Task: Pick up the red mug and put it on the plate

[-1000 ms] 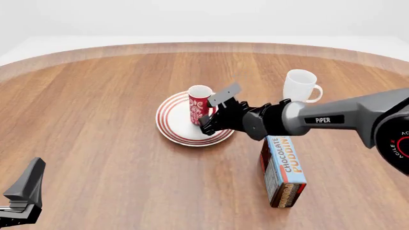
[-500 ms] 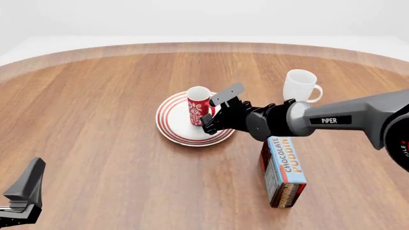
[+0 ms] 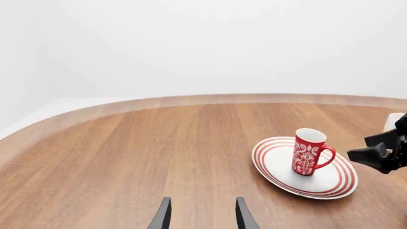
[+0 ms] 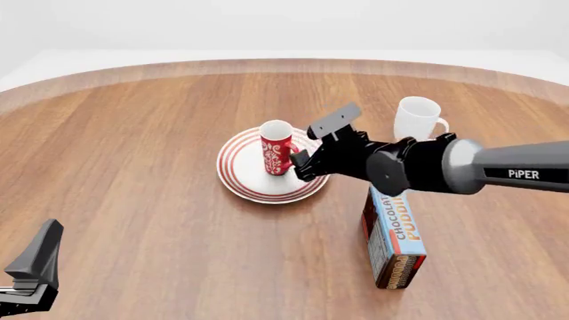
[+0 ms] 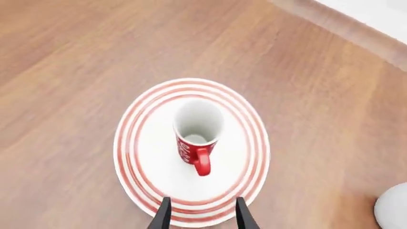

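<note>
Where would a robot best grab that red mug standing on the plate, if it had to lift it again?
Probably by the red mug rim, one finger inside and one outside, coming from above: it stands upright and open-topped on the plate. The right gripper, open, faces its handle, a narrower target.

Simulated wooden table (image 4: 133,147) against blank white backdrop.

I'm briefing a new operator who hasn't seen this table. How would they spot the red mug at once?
Find the plate with red rings near the table's middle. The red mug stands upright on it, handle toward the open right gripper. Unlike the plain white mug farther right, it is red with a white floral pattern.
</note>
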Action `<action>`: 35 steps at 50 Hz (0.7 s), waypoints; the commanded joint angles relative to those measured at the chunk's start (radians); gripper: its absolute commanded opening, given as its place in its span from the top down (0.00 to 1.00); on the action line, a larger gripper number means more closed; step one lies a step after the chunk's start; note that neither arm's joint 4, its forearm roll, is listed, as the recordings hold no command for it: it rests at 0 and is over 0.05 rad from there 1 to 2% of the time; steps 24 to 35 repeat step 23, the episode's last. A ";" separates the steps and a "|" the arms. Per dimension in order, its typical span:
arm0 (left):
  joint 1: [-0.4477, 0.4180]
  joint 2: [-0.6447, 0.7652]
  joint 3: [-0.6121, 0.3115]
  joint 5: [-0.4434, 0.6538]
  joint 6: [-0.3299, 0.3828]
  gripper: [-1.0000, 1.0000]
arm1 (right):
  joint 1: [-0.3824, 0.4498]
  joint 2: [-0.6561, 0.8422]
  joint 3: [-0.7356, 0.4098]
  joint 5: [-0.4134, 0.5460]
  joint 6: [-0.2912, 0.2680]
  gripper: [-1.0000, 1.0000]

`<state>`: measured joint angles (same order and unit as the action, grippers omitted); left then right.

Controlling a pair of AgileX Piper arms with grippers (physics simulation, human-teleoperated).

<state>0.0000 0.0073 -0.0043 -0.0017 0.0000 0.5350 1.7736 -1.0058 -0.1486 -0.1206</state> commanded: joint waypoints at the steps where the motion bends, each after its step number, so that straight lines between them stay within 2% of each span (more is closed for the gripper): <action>1: 0.000 0.000 0.000 0.000 0.000 0.00 | 0.000 -0.124 0.068 0.027 -0.007 0.00; 23: 0.000 0.000 0.000 0.000 0.000 0.00 | -0.031 -0.398 0.169 0.132 -0.029 0.00; 35: 0.000 0.000 0.000 0.000 0.000 0.00 | -0.031 -0.398 0.169 0.132 -0.029 0.00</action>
